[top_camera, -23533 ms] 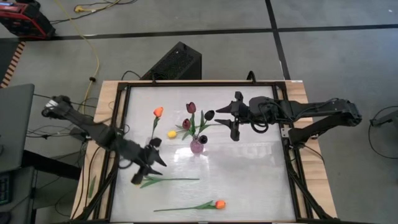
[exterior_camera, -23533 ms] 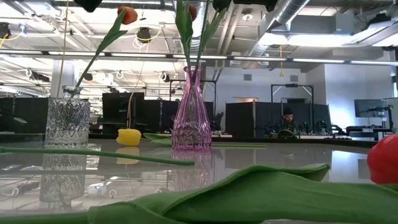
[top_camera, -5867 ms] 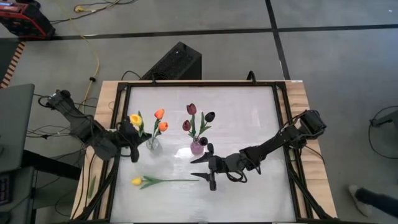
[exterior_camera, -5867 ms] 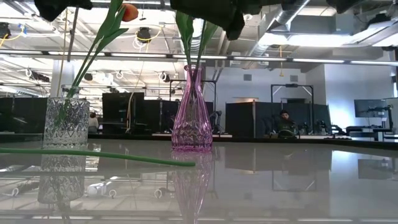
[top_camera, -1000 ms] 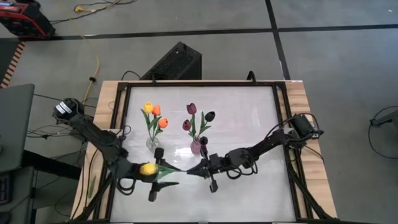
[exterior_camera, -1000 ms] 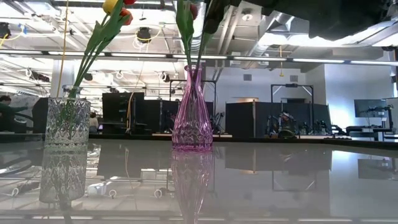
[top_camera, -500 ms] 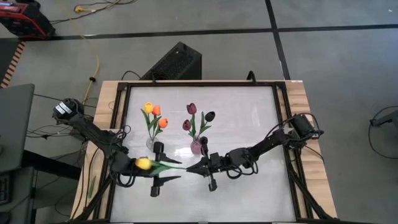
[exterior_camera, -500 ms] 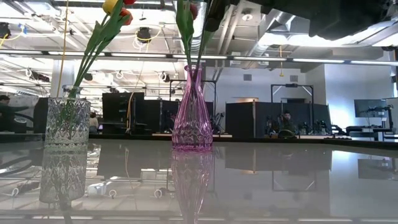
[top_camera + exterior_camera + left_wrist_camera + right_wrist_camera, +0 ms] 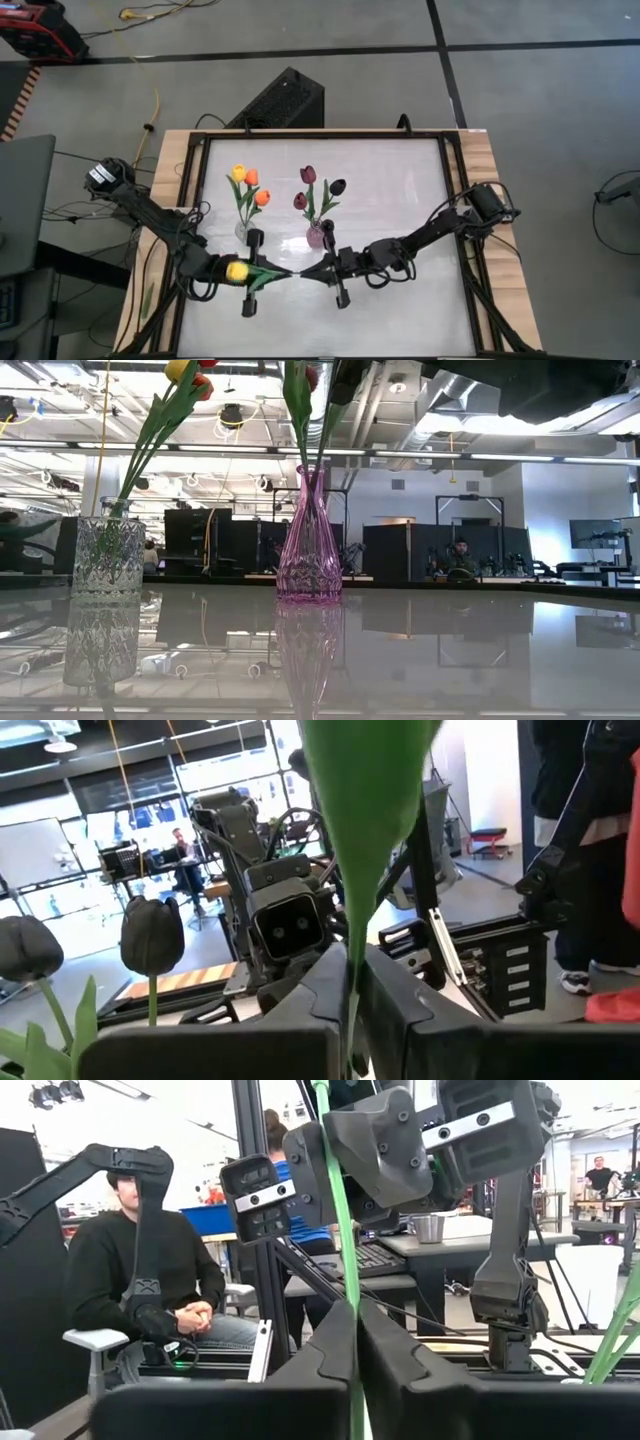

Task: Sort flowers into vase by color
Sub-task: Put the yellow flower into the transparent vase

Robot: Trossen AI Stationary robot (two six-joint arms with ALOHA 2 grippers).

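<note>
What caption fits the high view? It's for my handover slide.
Both tools, left tool and right tool, shut on one yellow tulip's stem above the table, near two filled vases.

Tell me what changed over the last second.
The left gripper stayed closed on the yellow tulip, whose stem the right gripper also pinches, so both now hold it above the table. Both arms barely moved. The clear vase and pink vase kept their flowers.
</note>
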